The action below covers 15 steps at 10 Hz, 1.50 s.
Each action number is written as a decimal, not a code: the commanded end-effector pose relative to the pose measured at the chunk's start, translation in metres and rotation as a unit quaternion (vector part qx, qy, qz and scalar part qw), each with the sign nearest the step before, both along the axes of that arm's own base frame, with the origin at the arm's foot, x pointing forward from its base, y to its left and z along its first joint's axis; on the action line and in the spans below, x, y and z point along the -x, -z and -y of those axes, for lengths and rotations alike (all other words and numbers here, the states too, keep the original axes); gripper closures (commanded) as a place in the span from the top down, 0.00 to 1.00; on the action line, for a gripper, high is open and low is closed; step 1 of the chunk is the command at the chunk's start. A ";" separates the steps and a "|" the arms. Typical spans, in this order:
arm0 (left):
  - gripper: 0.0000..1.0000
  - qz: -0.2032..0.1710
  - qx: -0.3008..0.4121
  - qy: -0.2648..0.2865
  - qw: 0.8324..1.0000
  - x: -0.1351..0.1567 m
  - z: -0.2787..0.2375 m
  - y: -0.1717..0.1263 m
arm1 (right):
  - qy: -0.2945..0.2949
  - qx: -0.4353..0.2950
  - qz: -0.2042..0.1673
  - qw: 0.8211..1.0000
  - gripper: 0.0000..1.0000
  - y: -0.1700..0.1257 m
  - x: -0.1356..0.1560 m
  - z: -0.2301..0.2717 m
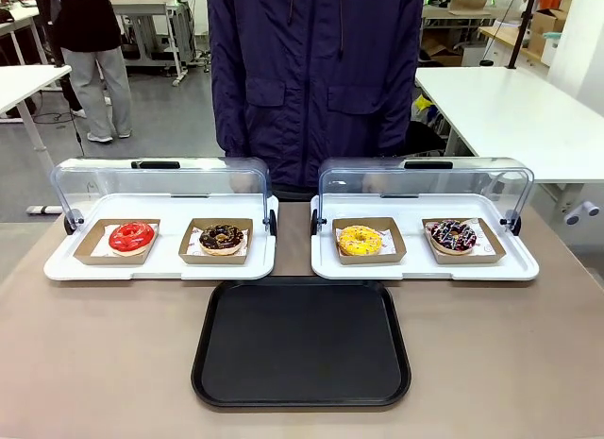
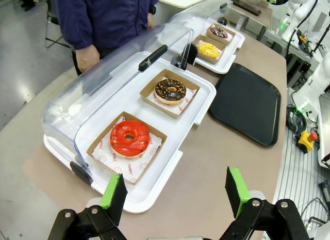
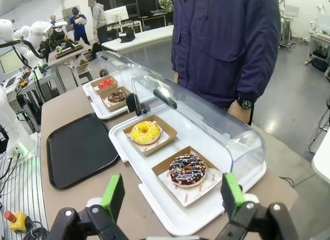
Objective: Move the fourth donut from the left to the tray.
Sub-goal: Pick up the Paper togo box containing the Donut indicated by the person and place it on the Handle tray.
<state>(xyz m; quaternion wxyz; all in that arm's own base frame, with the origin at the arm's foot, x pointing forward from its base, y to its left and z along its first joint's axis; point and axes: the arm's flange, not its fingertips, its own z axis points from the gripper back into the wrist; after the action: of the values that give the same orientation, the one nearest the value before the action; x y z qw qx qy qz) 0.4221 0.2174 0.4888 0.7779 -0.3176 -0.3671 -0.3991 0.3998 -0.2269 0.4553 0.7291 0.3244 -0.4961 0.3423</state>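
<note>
The fourth donut (image 1: 454, 236), dark chocolate with white and pink stripes and sprinkles, lies in its brown cardboard holder at the right end of the right white display tray. In the right wrist view this donut (image 3: 187, 170) lies just beyond my open right gripper (image 3: 172, 194), whose green pads stand wide apart. The black tray (image 1: 301, 341) lies flat at the table's front centre, and it appears as the tray (image 3: 80, 149) in the right wrist view and the tray (image 2: 247, 101) in the left wrist view. My left gripper (image 2: 175, 191) is open, well above the table.
Two white display trays (image 1: 160, 266) (image 1: 425, 269) hold their clear lids (image 1: 156, 186) raised at the back. A red donut (image 1: 131, 237), a chocolate crumb donut (image 1: 221, 238) and a yellow donut (image 1: 360, 240) sit in holders. A person in a dark jacket (image 1: 316, 80) stands at the far side.
</note>
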 end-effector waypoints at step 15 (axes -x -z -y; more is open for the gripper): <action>1.00 0.001 0.003 0.003 1.000 0.001 0.000 -0.001 | -0.002 -0.004 0.005 1.000 1.00 -0.001 0.000 -0.001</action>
<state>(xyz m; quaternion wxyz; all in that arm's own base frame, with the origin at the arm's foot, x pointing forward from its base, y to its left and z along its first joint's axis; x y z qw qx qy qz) 0.4221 0.2174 0.4888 0.7779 -0.3176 -0.3671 -0.3991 0.3998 -0.2269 0.4553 0.7291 0.3244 -0.4961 0.3422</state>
